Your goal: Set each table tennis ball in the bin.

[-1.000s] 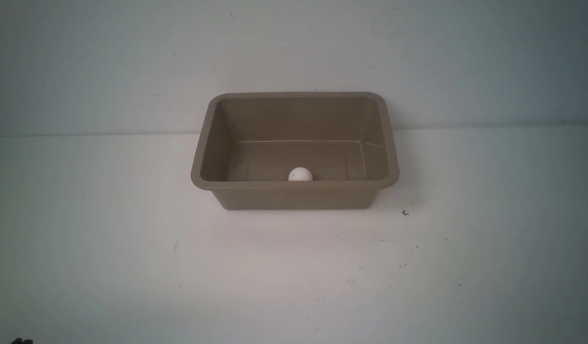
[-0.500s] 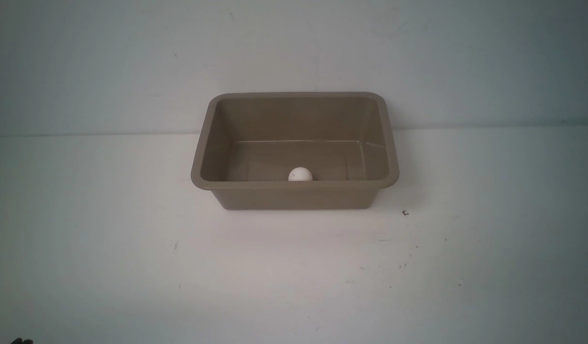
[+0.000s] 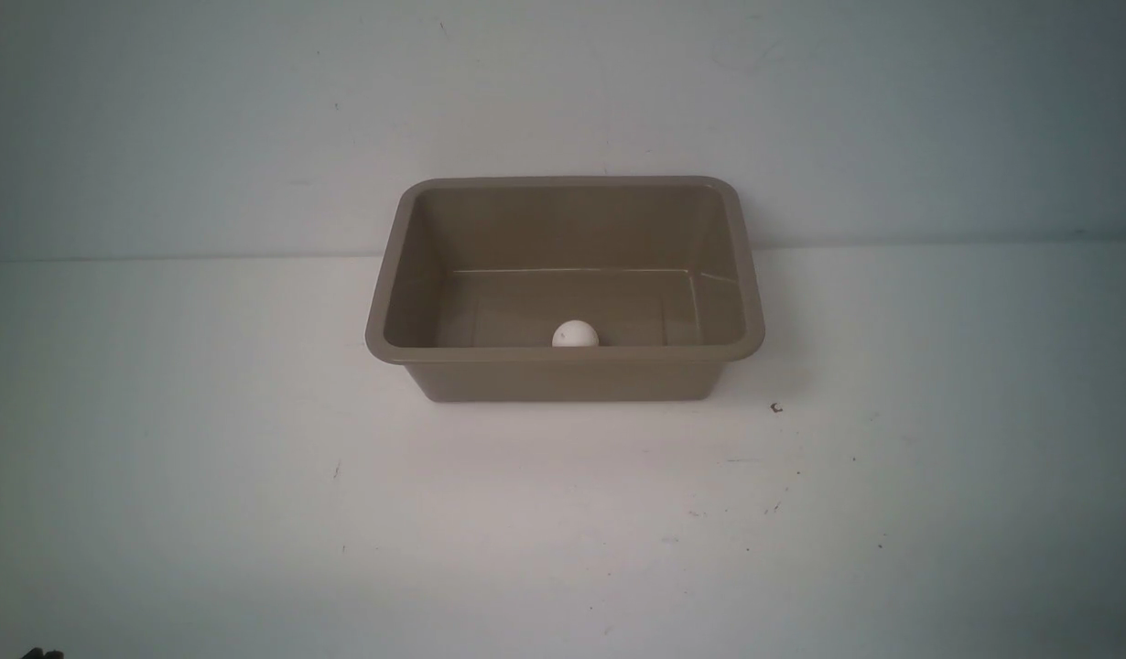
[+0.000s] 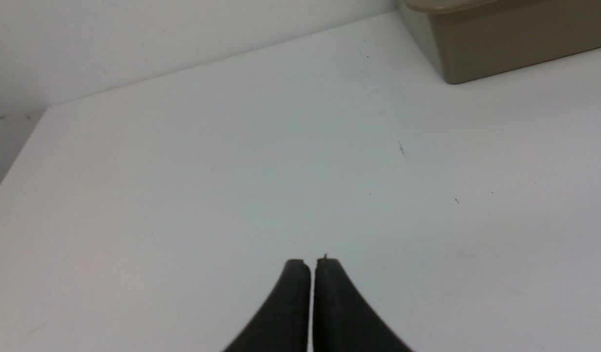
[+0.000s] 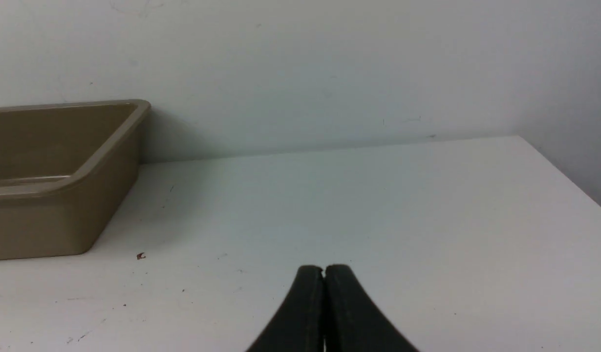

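Note:
The taupe bin [image 3: 563,352] stands at the middle of the white table, near the back wall. One white table tennis ball [image 3: 575,335] lies inside it against the near wall, partly hidden by the rim. No ball shows on the table in any view. In the left wrist view my left gripper [image 4: 313,261] is shut and empty over bare table, with a corner of the bin [image 4: 505,44] far off. In the right wrist view my right gripper [image 5: 324,268] is shut and empty, the bin [image 5: 61,215] well away to its side. Only the tip of my left gripper appears in the front view, at the bottom left corner.
The white table [image 3: 252,476] carries only small dark specks, one [image 3: 776,408] by the bin's near right corner. A pale wall [image 3: 563,91] rises right behind the bin. The table's side edges show in both wrist views.

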